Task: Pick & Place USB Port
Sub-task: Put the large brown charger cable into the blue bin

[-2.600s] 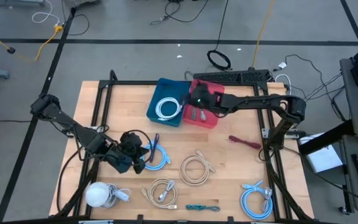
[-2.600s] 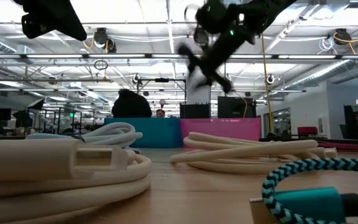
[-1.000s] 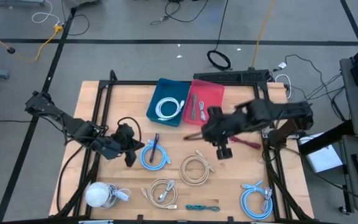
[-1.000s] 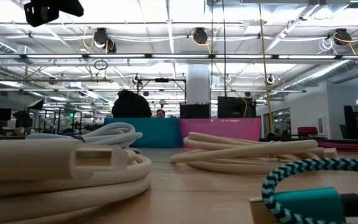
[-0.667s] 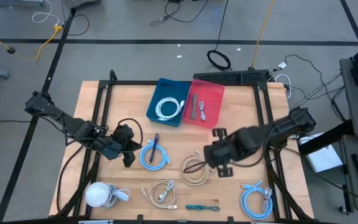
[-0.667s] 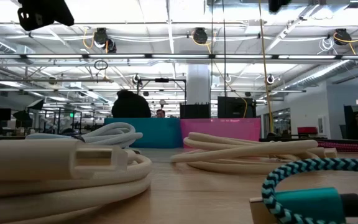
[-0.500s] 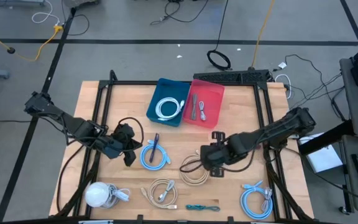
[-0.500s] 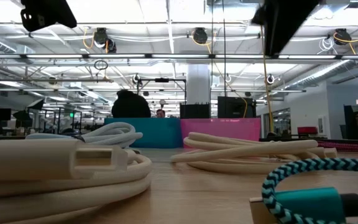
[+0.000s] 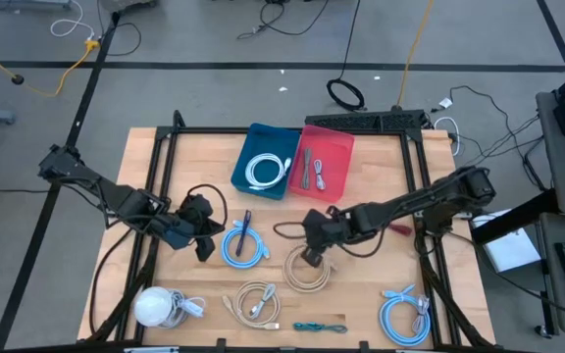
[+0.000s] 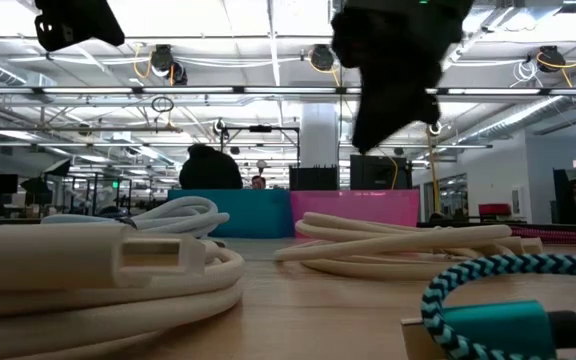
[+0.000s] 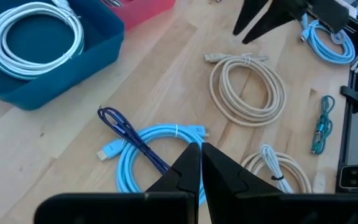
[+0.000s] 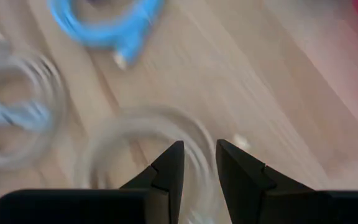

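Coiled beige cable (image 9: 309, 266) on pale wood

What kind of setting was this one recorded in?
Probably a large open robotics lab or workshop: a wooden bench framed in black rails, loose cords on the grey floor, exposed ceiling beams and distant workstations behind.
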Available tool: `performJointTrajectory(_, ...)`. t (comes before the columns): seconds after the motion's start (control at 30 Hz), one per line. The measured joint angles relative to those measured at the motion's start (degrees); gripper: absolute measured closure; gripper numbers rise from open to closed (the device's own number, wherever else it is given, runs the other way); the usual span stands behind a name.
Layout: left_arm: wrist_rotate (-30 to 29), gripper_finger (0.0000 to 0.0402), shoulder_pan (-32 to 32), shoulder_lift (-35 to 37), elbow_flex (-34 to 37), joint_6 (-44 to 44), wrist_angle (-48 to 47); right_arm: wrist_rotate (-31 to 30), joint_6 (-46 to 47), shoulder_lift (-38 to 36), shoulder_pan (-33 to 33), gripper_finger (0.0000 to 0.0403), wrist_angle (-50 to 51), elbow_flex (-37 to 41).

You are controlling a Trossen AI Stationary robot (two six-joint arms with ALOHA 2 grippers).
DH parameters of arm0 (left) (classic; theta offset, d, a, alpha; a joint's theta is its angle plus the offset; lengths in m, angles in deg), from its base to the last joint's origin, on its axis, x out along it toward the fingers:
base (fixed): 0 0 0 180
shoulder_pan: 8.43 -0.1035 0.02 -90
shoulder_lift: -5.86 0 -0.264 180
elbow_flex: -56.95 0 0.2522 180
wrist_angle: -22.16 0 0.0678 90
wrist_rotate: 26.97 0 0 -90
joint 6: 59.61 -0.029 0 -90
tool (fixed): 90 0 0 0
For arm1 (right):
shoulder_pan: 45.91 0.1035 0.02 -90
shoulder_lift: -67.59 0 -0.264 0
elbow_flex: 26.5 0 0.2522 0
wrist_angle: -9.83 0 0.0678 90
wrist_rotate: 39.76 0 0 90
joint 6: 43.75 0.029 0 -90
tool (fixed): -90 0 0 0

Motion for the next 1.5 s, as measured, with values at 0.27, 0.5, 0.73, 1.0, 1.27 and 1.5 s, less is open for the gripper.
performJointTrajectory(0.27, -0.2, 0.0385, 1.6, 0.0, 0.0, 0.1, 0.0, 14.7, 6.8, 0.0, -3.9, 0.0305, -8.1, 2.9)
performJointTrajectory(0.5, -2.0, 0.0385, 2.7, 0.0, 0.0, 0.1, 0.1, 15.6, 9.7, 0.0, -3.3, 0.0247, 3.8, 3.0)
performJointTrajectory(0.73, -2.1, 0.0385, 3.0, 0.0, 0.0, 0.2, 0.0, 14.9, 11.7, 0.0, 0.5, 0.0189, 4.1, 3.0)
performJointTrajectory(1.0, -2.1, 0.0385, 3.0, 0.0, 0.0, 0.2, 0.0, 9.1, 13.7, 0.6, 2.8, 0.0175, 8.1, 3.0)
performJointTrajectory(1.27, -2.2, 0.0385, 3.0, 0.0, 0.0, 0.7, 0.0, 8.8, 13.9, 5.3, 4.3, 0.0174, 5.7, 3.0)
performJointTrajectory(1.5, -2.7, 0.0385, 3.0, 0.0, 0.0, 2.0, 0.1, 7.3, 12.2, 10.4, 4.3, 0.0176, 5.5, 3.0)
